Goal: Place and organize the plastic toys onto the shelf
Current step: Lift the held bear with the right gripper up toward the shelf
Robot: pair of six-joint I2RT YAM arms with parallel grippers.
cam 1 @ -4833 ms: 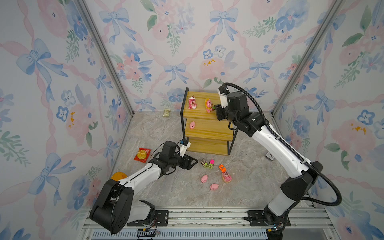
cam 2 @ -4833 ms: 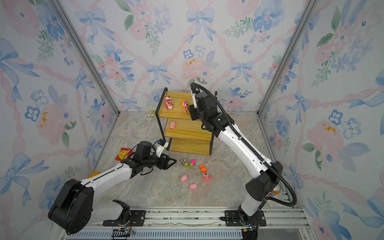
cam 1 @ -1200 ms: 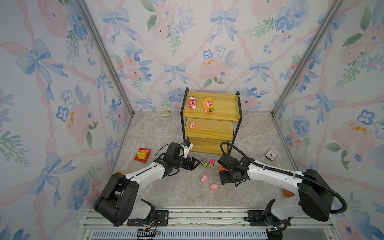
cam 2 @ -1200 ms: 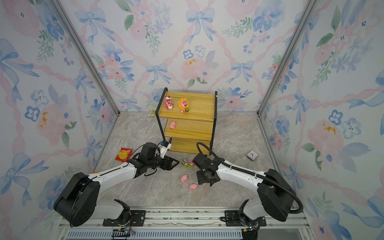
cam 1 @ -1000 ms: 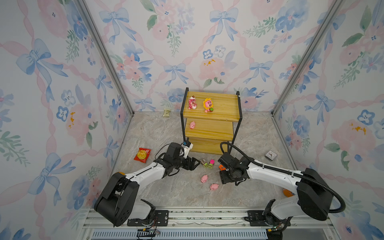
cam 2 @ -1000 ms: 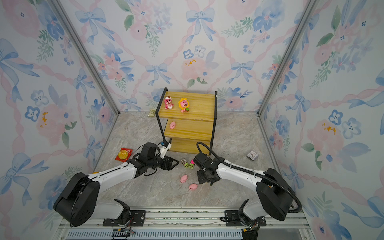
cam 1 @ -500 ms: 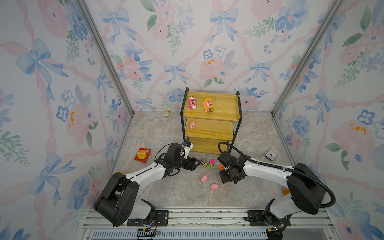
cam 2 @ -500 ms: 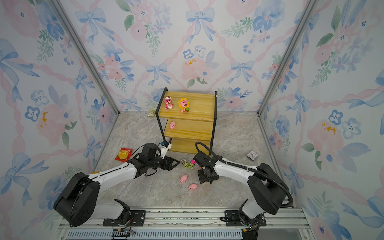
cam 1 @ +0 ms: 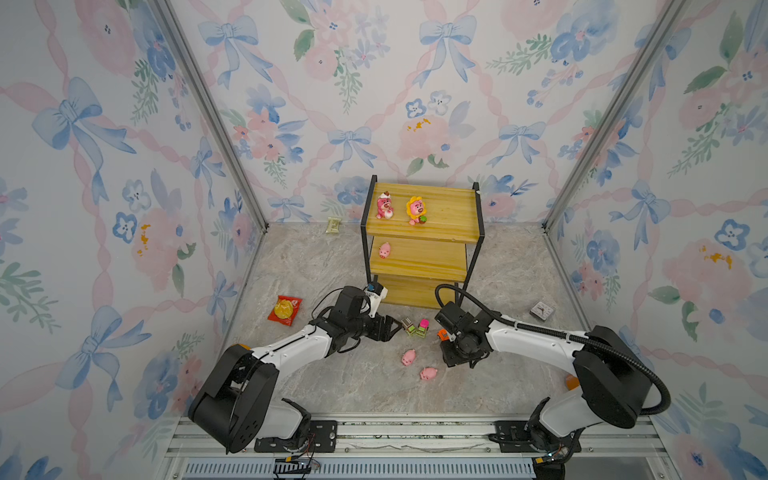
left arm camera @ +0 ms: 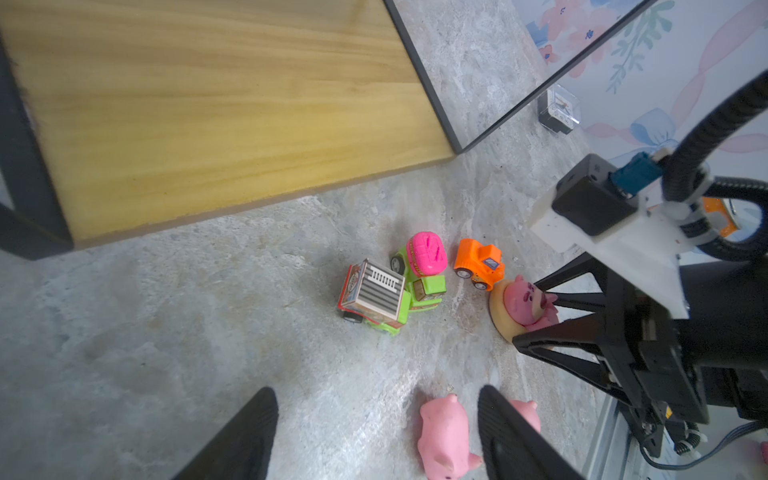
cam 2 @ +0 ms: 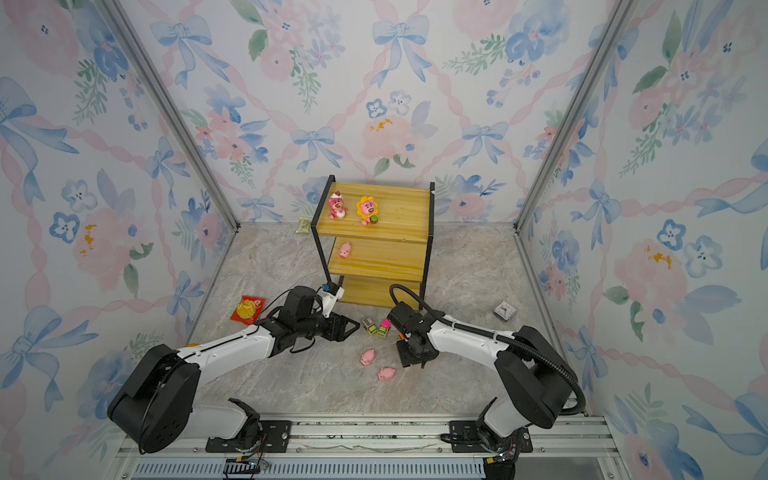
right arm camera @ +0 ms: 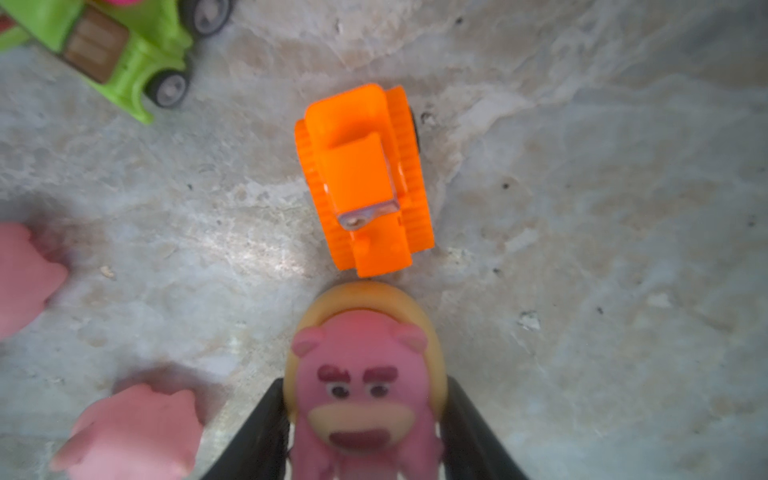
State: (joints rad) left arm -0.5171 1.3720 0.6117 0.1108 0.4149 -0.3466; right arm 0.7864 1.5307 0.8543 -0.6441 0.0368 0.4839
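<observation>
Shelf (cam 1: 440, 208): centre of both top views, against the back wall; three yellow boards in a thin black frame.
Top board: capped pink bear (cam 1: 384, 205) and petal-collared pink bear (cam 1: 415, 210), upright, side by side toward the left end.
Middle board: shelf pig (cam 1: 384, 250), alone at the left end.
Third bear (right arm camera: 361, 399): down on the floor, lower right of the shelf; hidden under the right arm in both top views. Lying down with its face to the right wrist camera and a yellow rim round the head. Head just beside the orange car (right arm camera: 365, 183).
Right gripper (right arm camera: 363, 384): lower centre of both top views, pointed down at the floor. Fingers set against both sides of the third bear, pinching it.
Left gripper (cam 1: 390, 328): just left of the cars, low over the floor. Fingers spread wide, holding nothing.
Cars: pink-green car (left arm camera: 419, 266) and grey-green car (left arm camera: 374, 299) touching each other, on the floor just below the bottom board. Orange car just to their right, apart from them.
Floor pigs: upper floor pig (cam 1: 409, 356) and lower floor pig (cam 1: 428, 372), below the cars, near each other but not touching.
Red snack packet (cam 1: 284, 309): on the floor, left of the left arm.
Small clock (cam 1: 541, 309): on the floor, right of the shelf, well apart from the toys.
</observation>
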